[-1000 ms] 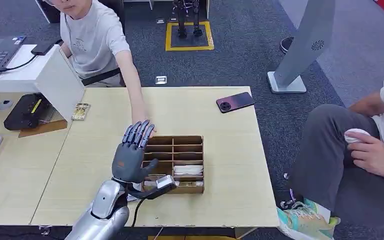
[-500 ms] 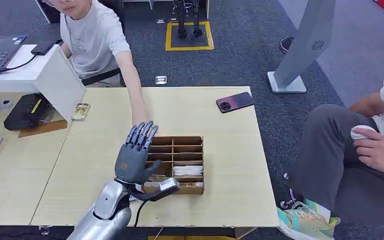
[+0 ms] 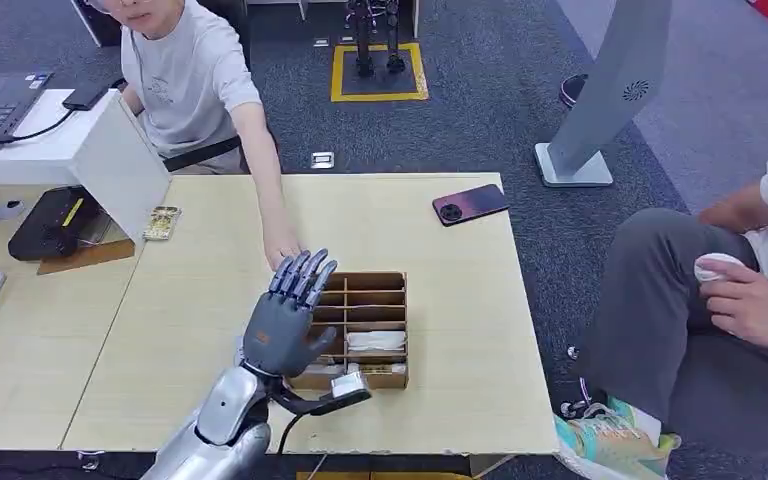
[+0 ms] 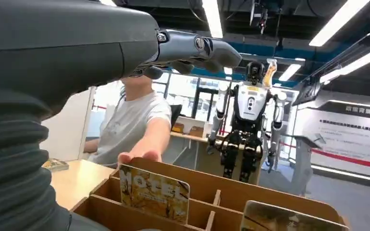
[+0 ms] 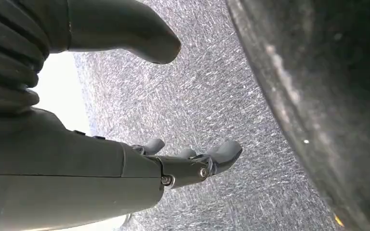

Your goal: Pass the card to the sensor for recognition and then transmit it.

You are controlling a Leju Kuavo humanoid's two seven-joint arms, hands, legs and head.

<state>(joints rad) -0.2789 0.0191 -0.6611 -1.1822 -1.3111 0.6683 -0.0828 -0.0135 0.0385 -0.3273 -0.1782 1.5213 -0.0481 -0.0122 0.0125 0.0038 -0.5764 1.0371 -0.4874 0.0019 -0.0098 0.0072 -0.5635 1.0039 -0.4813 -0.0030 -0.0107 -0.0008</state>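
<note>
Head view, left hand [image 3: 282, 330]: our matte grey palm hovers over the slotted wooden box [image 3: 378, 378], fingers spread, nothing held.
Card [image 4: 154, 193]: glossy rectangle printed "HOTEL", upright in a near slot.
Person's hand [image 3: 285, 243]: beyond, on the box's far rim.
Right hand [image 5: 125, 173]: we see fingers apart, empty, over speckled carpet.

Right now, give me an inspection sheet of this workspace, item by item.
Surface: wooden table, mostly bare.
Job's things: divided wooden box holding cards; hotel card upright in a slot; sensor not identifiable.
Clutter: phone; another card.
Hands: left hand open over the box; right hand open, over carpet.
Cables: one at the left wrist.
Surroundings: a person's hand by the box; seated person.
</note>
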